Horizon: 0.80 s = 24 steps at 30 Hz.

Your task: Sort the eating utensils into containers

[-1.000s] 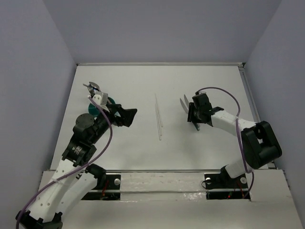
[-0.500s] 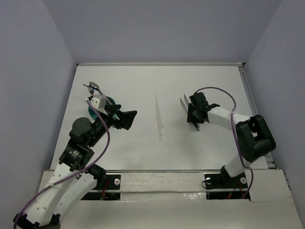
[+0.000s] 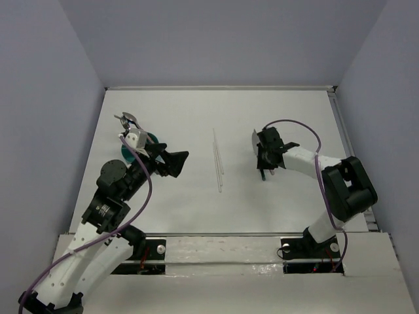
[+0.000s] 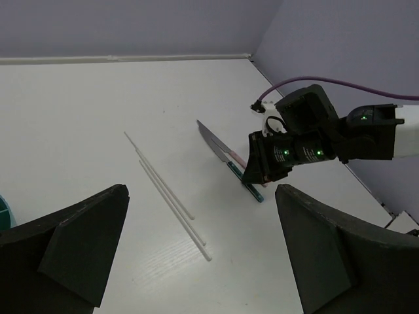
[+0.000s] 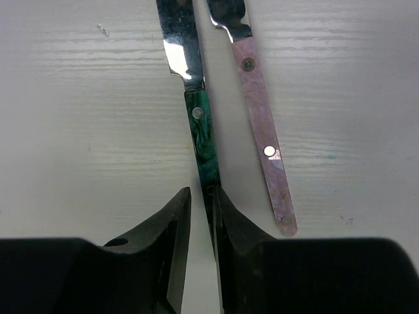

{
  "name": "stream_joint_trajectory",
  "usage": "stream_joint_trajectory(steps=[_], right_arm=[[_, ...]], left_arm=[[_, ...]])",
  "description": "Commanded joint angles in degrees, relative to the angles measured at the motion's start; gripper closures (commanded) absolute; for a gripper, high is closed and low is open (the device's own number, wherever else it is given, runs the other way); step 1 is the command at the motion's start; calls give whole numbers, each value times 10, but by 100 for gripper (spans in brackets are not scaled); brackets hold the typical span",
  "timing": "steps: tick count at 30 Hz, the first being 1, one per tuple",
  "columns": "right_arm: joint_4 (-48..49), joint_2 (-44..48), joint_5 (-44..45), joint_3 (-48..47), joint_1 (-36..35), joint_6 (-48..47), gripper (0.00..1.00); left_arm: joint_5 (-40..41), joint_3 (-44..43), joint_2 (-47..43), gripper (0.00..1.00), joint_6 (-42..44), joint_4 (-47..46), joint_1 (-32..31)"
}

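Where fingers (image 5: 230, 229) meet — green handle's (image 5: 204, 140) end hidden

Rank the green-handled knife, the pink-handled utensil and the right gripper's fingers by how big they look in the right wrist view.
1. Right gripper's fingers, though they sit nearest the camera.
2 and 3. Green-handled knife and pink-handled utensil: alike, both cut off at the top edge.

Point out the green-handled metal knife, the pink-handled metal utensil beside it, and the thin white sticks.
Green-handled metal knife (image 5: 203, 140): right wrist view, on the marbled green handle.
Pink-handled metal utensil (image 5: 262, 124): right wrist view, on the handle between two rivets.
Thin white sticks (image 4: 171, 196): left wrist view, mid-length on one stick.
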<state>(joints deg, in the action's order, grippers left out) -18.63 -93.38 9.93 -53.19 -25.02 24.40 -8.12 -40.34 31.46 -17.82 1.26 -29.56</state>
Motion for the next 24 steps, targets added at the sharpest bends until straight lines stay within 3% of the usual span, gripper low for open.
stream_joint_trajectory(steps=[1,13,19,24], right_arm=[[7,23,-1,4,-6,-2,74],[-11,18,21,-8,-6,4,57],[-11,-7,2,-10,-6,6,58],[3,-22,-28,-1,-6,2,67]], left_arm=[[-5,-20,7,3,6,-21,2],[-12,-19,14,4,3,-23,13],[-14,-19,16,4,3,-24,13],[-15,-18,17,4,2,-25,13]])
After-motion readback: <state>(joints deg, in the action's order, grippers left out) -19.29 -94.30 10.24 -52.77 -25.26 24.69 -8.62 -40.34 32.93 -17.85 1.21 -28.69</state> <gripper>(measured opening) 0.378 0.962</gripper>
